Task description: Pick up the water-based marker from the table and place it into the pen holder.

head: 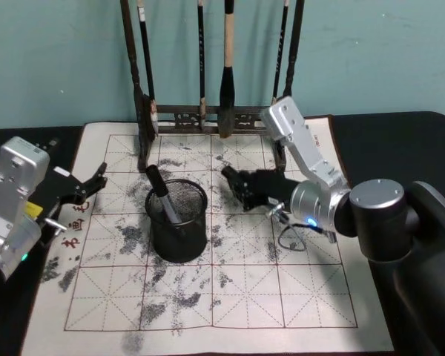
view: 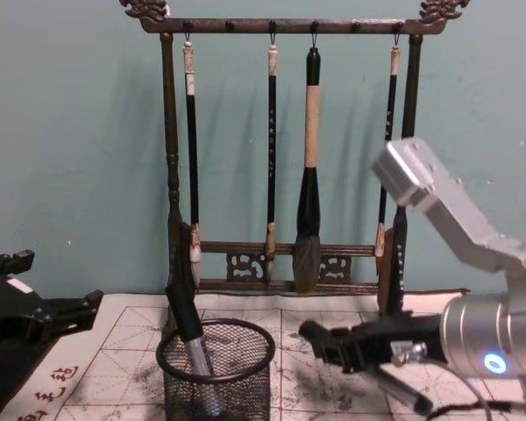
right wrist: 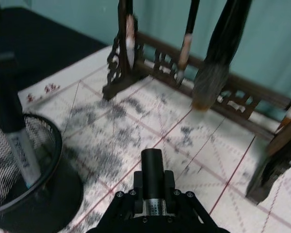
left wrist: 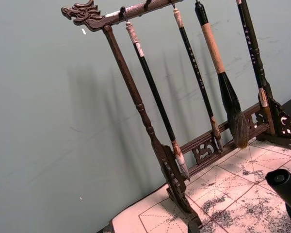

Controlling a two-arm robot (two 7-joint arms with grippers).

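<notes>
- The right gripper's [head: 237,185] jaws are clamped on a marker [right wrist: 153,166], whose black cap points forward past the fingertips.
- This gripper hangs over the mat [head: 245,289], just to the right of the pen holder [head: 179,239] and apart from it.
- The pen holder stands upright on the mat; a second marker [head: 163,197] leans inside it, cap up and sticking out above the rim.
- Behind both, the brush rack [view: 285,254] stands at the mat's far edge with brushes hanging.
- The left gripper [head: 96,180] sits idle over the mat's left edge above the dark table [head: 400,141], jaws apart and empty.
</notes>
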